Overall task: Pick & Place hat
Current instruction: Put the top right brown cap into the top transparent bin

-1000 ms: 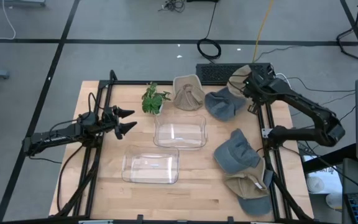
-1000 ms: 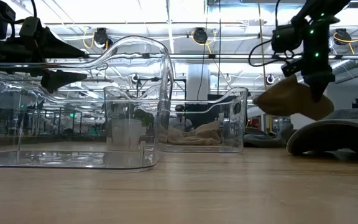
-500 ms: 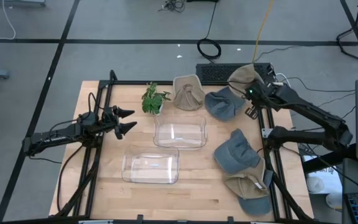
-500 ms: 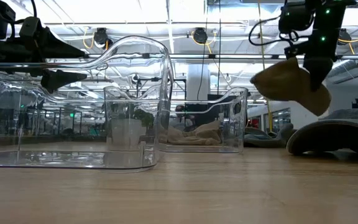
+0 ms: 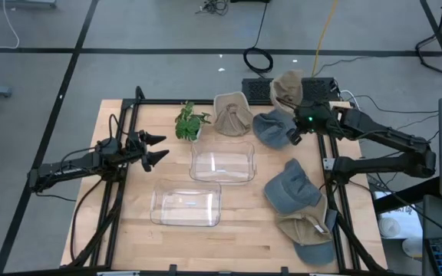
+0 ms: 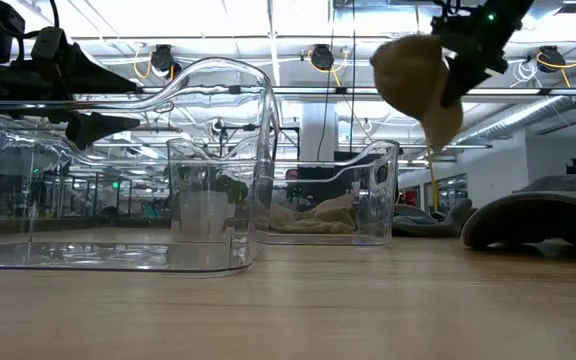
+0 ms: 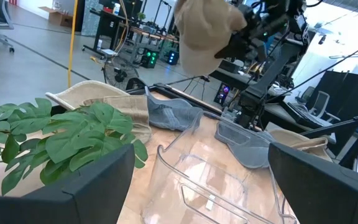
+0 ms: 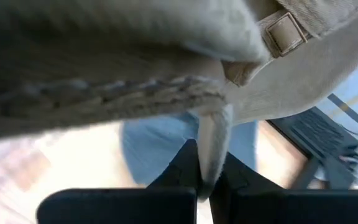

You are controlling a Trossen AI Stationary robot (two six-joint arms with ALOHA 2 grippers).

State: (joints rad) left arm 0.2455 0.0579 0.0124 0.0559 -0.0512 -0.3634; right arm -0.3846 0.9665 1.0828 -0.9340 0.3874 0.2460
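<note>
Since the earlier frames, the right gripper (image 5: 296, 129) has swung toward the middle of the table and lifted the tan cap (image 5: 287, 90) higher; in the low view the cap (image 6: 416, 80) now hangs well above the table top. Its fingers are closed on the cap's edge, and the right wrist view shows the fabric pinched between the two fingertips (image 8: 188, 167).

From above, the held cap is over the far edge of the table, just beside the blue cap (image 5: 273, 126) lying there. Another tan hat (image 5: 232, 115) lies next to the small green plant (image 5: 190, 120). Two clear plastic bins (image 5: 221, 162) (image 5: 186, 203) stand in the middle. A second blue cap (image 5: 290, 188) and one more tan cap (image 5: 304, 230) lie on the right side.

The left gripper (image 5: 156, 148) has not moved; it waits over the left side of the table with its fingers spread apart.
</note>
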